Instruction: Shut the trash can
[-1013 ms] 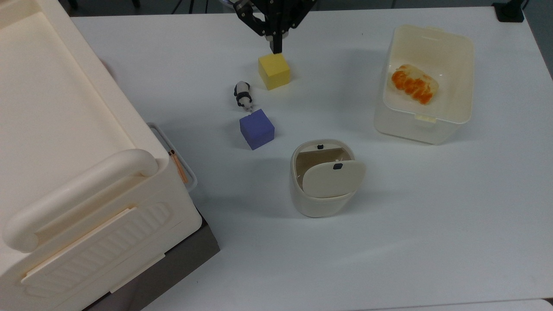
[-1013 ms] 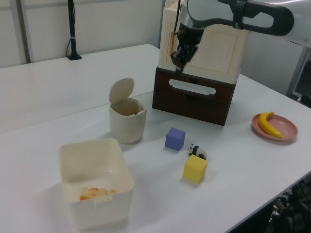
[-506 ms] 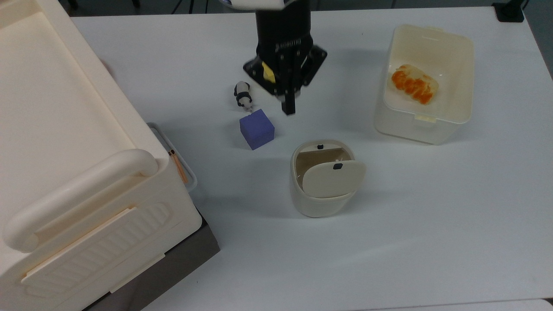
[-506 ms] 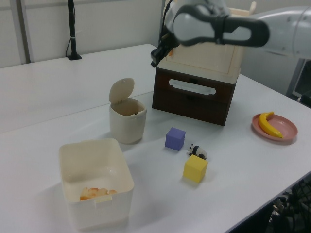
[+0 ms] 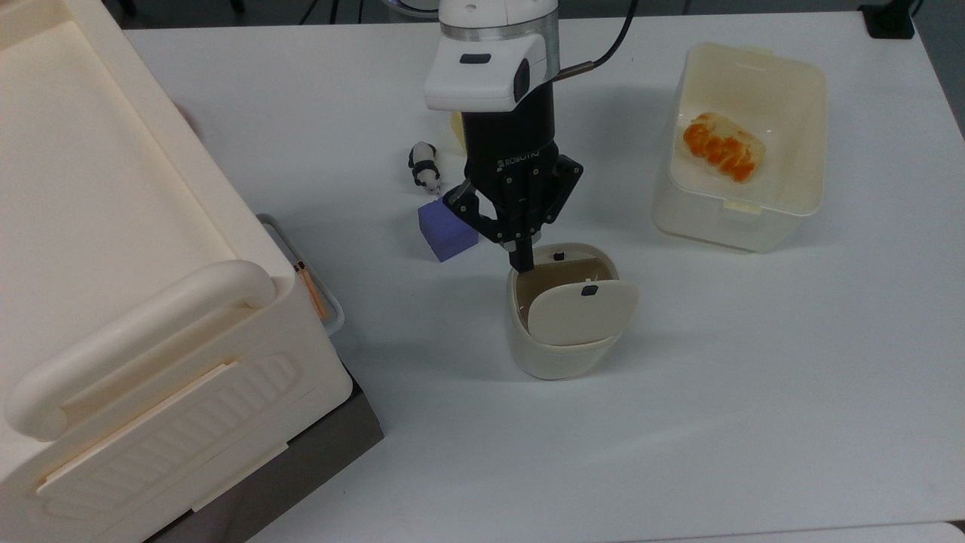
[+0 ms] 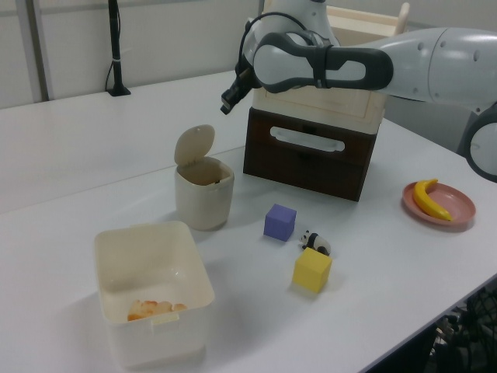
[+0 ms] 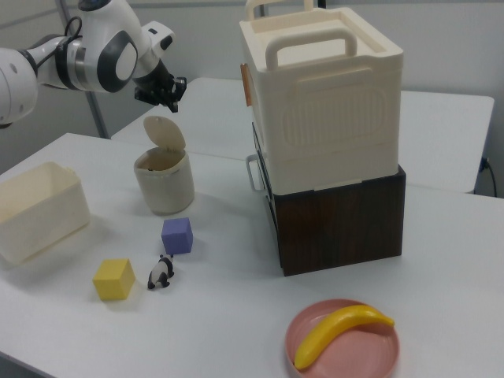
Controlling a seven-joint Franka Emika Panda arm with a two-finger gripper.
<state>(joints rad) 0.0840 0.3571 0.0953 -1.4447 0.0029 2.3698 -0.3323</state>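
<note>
The trash can (image 5: pixel 559 354) is a small cream bin standing mid-table, also seen in the left view (image 6: pixel 203 198) and the right view (image 7: pixel 164 187). Its beige lid (image 5: pixel 581 311) with a small black mark stands raised on its hinge, leaving the top open (image 6: pixel 194 144) (image 7: pixel 166 133). My gripper (image 5: pixel 522 261) points down with its fingers shut and nothing between them. In the top view its tip lies over the can's upper-left rim. The left view puts the gripper (image 6: pixel 227 105) well above the lid, to the left view's right of it, apart from it (image 7: pixel 175 90).
A purple cube (image 5: pixel 446 231), a panda figure (image 5: pixel 424 166) and a partly hidden yellow cube (image 5: pixel 457 125) lie by the arm. A cream tub (image 5: pixel 791 204) holds orange food. A huge cream box (image 5: pixel 113 226) tops a dark cabinet (image 6: pixel 311 163). A banana lies on a pink plate (image 6: pixel 458 214).
The gripper has travelled from above the yellow cube, past the purple cube, to over the trash can's rim. The lid and the other objects have not moved.
</note>
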